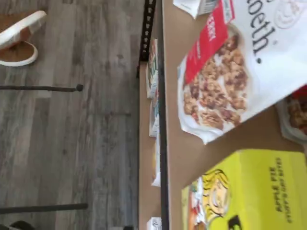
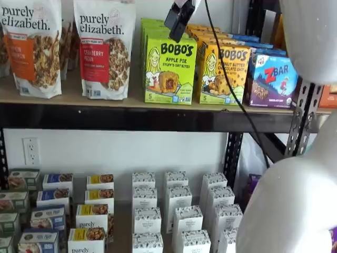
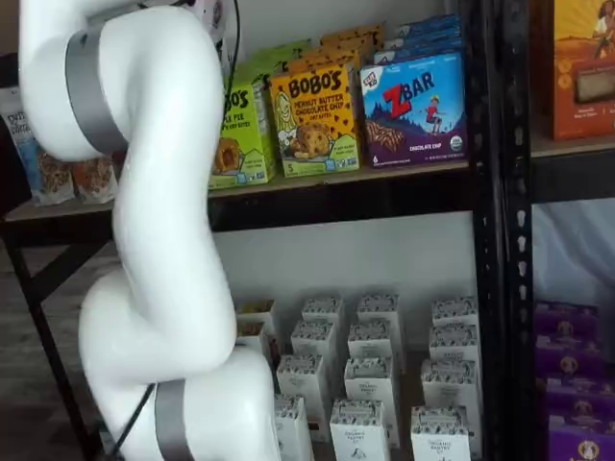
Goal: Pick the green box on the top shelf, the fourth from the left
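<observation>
Standing upright, lime-green box (image 2: 169,71) beneath the claw (image 2: 178,21), seemingly spread wide.

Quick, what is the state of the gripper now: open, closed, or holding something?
Gripper: the fingers show side-on above the green box, so the gap cannot be told; it holds nothing.

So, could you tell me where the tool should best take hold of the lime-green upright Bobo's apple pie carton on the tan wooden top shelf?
Probably the upper part of the lime-green upright carton, coming from the front and above. It stands upright at the tan wooden shelf's front edge, with a small gap on one side only: the white granola pouch stands apart, the yellow Bobo's box right beside it.
</observation>
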